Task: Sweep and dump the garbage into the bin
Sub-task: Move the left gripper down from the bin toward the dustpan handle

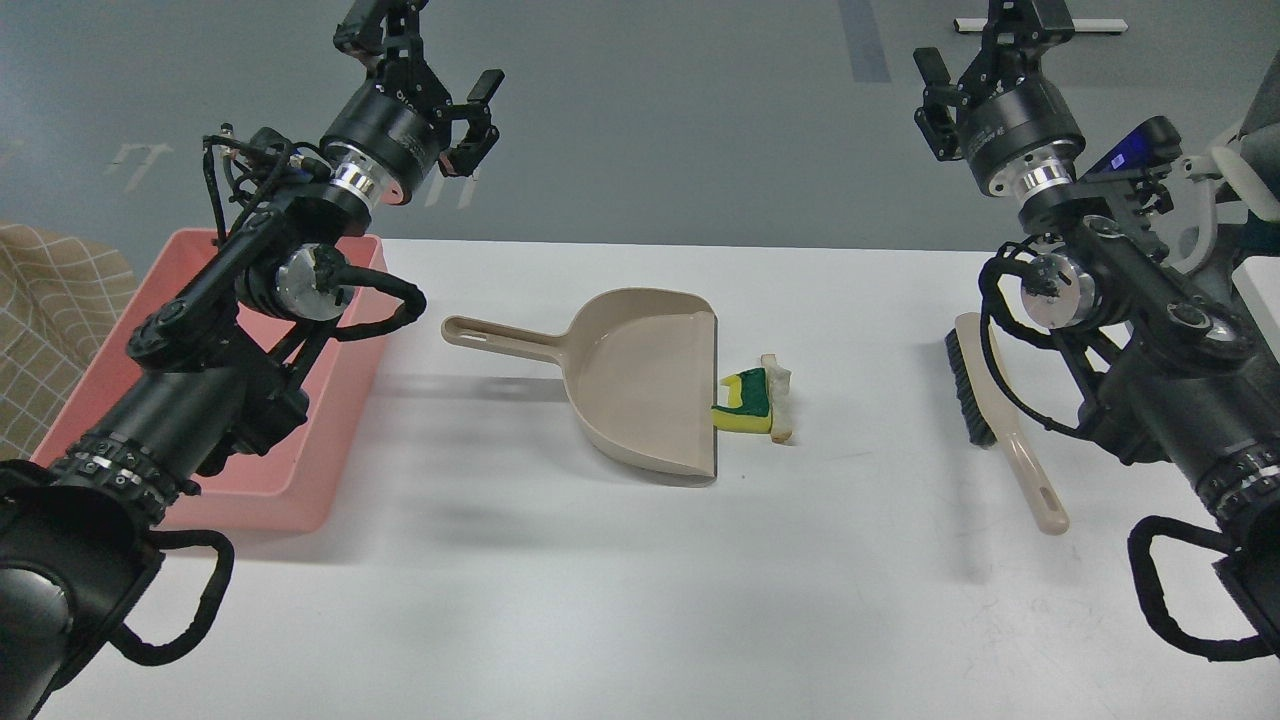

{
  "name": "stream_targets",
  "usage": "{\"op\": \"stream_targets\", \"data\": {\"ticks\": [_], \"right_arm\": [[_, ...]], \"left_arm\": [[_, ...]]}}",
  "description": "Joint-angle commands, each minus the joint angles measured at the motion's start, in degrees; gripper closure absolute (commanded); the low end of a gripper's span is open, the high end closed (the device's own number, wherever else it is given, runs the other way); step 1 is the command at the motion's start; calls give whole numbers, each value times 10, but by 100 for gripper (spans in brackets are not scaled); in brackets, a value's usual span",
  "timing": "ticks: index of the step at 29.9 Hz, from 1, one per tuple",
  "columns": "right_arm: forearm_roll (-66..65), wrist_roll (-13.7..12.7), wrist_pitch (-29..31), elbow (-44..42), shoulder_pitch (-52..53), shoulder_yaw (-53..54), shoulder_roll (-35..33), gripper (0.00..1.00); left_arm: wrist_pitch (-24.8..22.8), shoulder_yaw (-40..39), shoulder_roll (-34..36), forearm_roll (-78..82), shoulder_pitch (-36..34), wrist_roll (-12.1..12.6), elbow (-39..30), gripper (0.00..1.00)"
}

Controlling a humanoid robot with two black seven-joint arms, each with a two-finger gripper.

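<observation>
The garbage lies mid-table at the open right edge of the beige dustpan [640, 380]: a yellow sponge piece with a green layer [745, 408] and, touching its right side, a white bread slice with brown crust [780, 395]. The pink bin [300, 480] stands at the table's left, partly hidden by my left arm. A brush with black bristles and a beige handle [1000, 425] lies at the right. My left gripper [425, 55] is open and empty, raised high beyond the bin's far end. My right gripper [985, 40] is open and empty, raised high beyond the brush.
A beige checked cloth [50, 320] lies at the far left beside the bin. The dustpan's long handle [500, 340] points left towards the bin. The table's far edge runs just behind the bin and the brush, with grey floor beyond.
</observation>
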Motion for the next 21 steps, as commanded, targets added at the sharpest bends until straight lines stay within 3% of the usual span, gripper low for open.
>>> {"op": "stream_targets", "data": {"ticks": [1, 8, 21], "right_arm": [[1, 3, 8, 0, 2, -21, -17, 0], [3, 41, 30, -2, 3, -22, -30, 0], [3, 41, 24, 0, 4, -21, -22, 0]], "left_arm": [[-1, 6, -1, 0, 0, 1, 1, 2], [-3, 13, -12, 13, -1, -7, 1, 2], [1, 14, -24, 20, 0, 2, -10, 2]]}}
